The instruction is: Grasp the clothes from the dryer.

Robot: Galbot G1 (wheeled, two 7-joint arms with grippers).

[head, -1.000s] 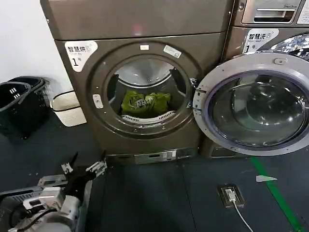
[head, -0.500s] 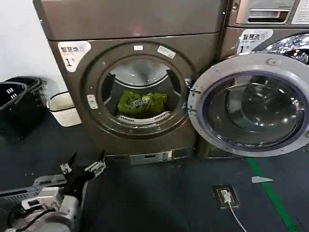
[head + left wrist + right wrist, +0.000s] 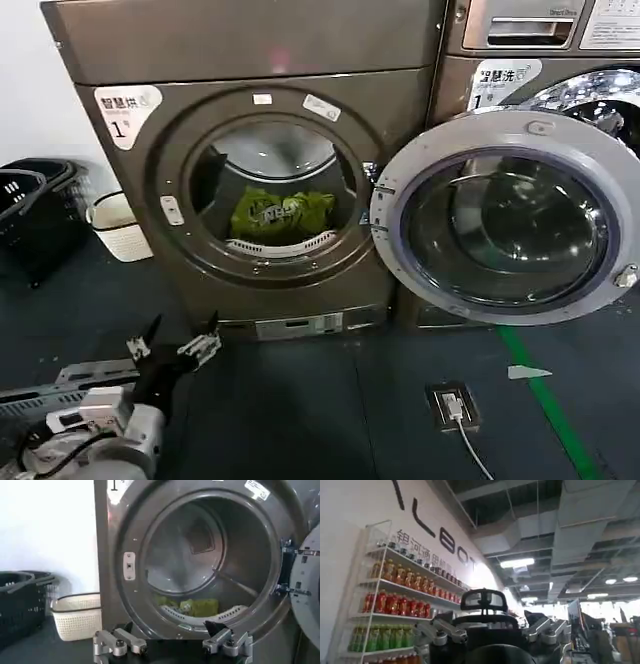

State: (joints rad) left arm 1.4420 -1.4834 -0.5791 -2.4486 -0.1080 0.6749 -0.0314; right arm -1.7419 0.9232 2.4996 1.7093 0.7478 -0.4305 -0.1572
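One bundle of clothes (image 3: pixel 281 214) lying crosswise in the open dryer (image 3: pixel 240 170), with left gripper (image 3: pixel 176 346) hovering low, fingers spread wide, touching nothing, right gripper (image 3: pixel 492 632) likewise spread.

White sticker (image 3: pixel 125 105) on the dryer (image 3: pixel 250 60), upper left of the porthole: Chinese characters over "1". Similar sticker (image 3: pixel 505 82) with "1" on the machine to the right (image 3: pixel 540 40). Large letters "LBOT" (image 3: pixel 437 540) on a wall above drink shelves (image 3: pixel 395 595)
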